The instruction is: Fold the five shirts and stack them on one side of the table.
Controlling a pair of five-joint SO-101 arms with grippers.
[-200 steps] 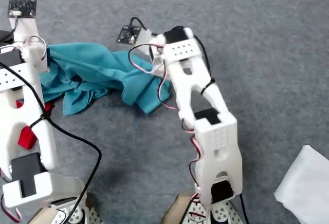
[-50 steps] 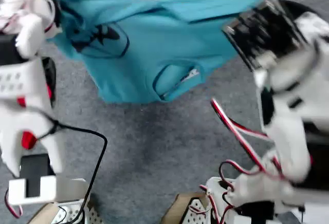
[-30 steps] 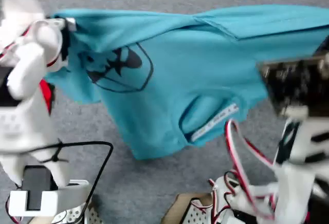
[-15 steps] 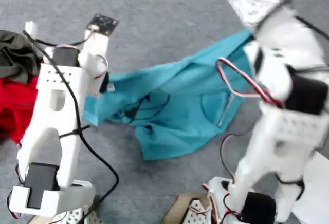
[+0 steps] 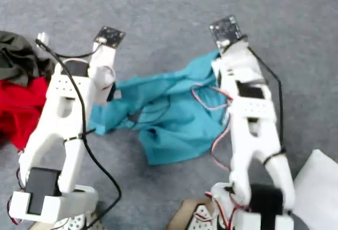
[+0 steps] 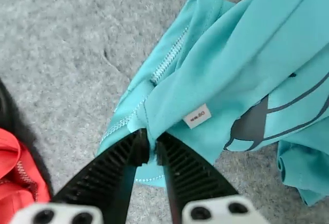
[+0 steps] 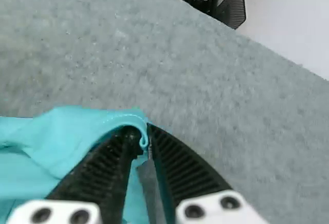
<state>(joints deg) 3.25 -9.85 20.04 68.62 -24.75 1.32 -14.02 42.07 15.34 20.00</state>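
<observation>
Left gripper (image 6: 150,143) and right gripper (image 7: 144,137) each clamped an edge of the teal shirt (image 5: 174,115), which lay crumpled on the table (image 5: 169,24) between the arms; folds hid most of its dark print (image 6: 257,126)

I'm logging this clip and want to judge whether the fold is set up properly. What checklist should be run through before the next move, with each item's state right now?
1. Left gripper shut on the teal shirt: ok, it pinches a stitched hem.
2. Right gripper shut on the teal shirt: ok, a rolled edge sits between its tips.
3. Teal shirt spread flat on the table: not ok, it is bunched and creased between the arms.
4. Both grips on matching corners: cannot tell.
5. Red shirt and dark shirt apart from the teal shirt: ok.
6. White cloth apart from the teal shirt: ok.
</observation>
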